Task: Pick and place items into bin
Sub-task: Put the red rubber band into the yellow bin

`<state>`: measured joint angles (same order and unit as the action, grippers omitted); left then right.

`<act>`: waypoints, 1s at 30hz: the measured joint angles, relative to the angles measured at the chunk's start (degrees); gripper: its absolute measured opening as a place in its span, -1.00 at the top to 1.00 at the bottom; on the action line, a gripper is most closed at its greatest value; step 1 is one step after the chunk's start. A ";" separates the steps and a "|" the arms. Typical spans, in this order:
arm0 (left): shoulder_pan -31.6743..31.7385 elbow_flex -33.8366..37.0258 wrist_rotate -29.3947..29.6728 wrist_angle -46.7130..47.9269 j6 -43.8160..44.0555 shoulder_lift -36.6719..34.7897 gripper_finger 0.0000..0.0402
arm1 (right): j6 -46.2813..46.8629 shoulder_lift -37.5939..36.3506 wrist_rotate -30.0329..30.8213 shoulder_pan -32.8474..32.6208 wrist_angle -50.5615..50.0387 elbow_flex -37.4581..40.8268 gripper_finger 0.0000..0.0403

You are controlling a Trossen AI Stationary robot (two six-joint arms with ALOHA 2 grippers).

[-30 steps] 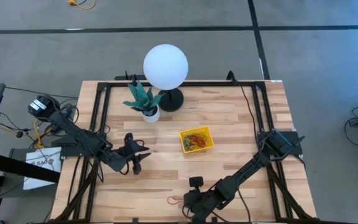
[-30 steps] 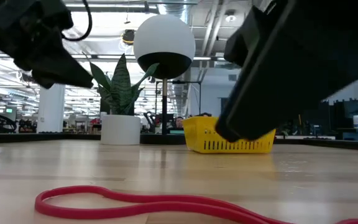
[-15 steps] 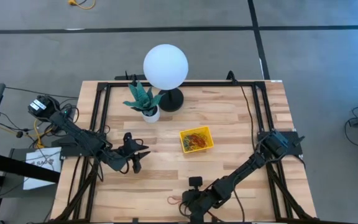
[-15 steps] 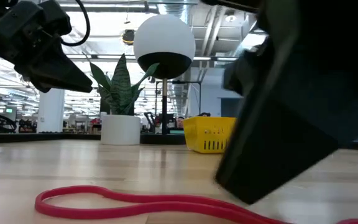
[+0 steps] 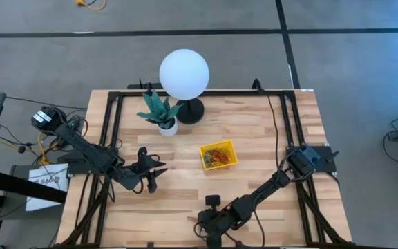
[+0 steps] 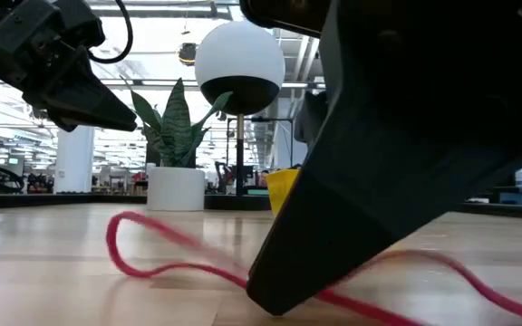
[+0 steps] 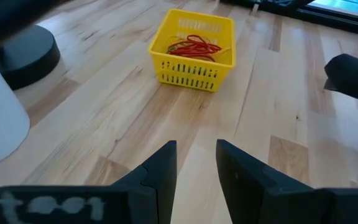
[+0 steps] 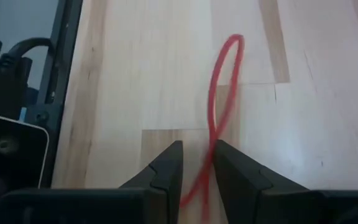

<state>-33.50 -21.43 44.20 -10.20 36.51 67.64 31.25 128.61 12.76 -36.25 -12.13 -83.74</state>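
A red rubber-band loop (image 8: pixel 219 81) lies on the bare wood by the table's near edge (image 5: pixel 193 221). In the low view its left bend (image 6: pixel 116 235) stands up off the wood. My right gripper (image 8: pixel 197 149) is down on it, open by a narrow gap, a finger on each side of the band. The yellow bin (image 5: pixel 218 155) sits mid-table with mixed-coloured bands (image 7: pixel 191 45) inside. My left gripper (image 7: pixel 196 149) hovers open above the table's left part (image 5: pixel 152 176), apart from everything. My right gripper comes slanting down from above, and the red band's near stretch (image 8: pixel 199 183) runs lengthwise between its two fingers. In the low view a fingertip (image 6: pixel 275 294) stands on the wood with the band passing against it. Whether both fingers touch the band does not show.
A white plant pot (image 5: pixel 166 126) and a globe lamp (image 5: pixel 184 74) stand at the far side. Black frame rails (image 5: pixel 112 131) run along the table's left, right and far edges. My right gripper works close to the near edge; bare wood lies between it and the bin.
My right gripper has come down onto the table and moved slightly toward the left edge, onto the red band. The band lay flat before. Now its left bend is reared up and has shifted toward the gripper, and the part under the fingers has stayed low.
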 joint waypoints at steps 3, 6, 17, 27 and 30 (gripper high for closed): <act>0.00 0.00 -0.10 0.02 0.00 0.00 0.49 | -2.69 0.11 0.56 0.00 -0.36 -0.01 0.60; 0.01 0.00 -0.19 0.04 -0.02 0.00 0.49 | -6.01 -0.74 1.10 -0.02 -0.99 -0.16 0.71; -0.01 0.00 -0.30 0.17 0.00 0.00 0.49 | -12.42 -9.49 9.76 0.02 -8.71 -4.03 0.99; 0.00 0.00 -0.33 0.20 -0.05 0.00 0.49 | -11.07 -23.54 32.35 0.64 -32.37 -6.10 1.00; -0.01 0.00 -0.34 0.17 -0.04 0.00 0.49 | -9.55 -27.28 35.59 2.76 -37.52 -6.14 1.00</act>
<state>-33.52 -21.43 43.86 -10.02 36.47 67.64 21.71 101.33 48.35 -33.49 -49.65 -89.89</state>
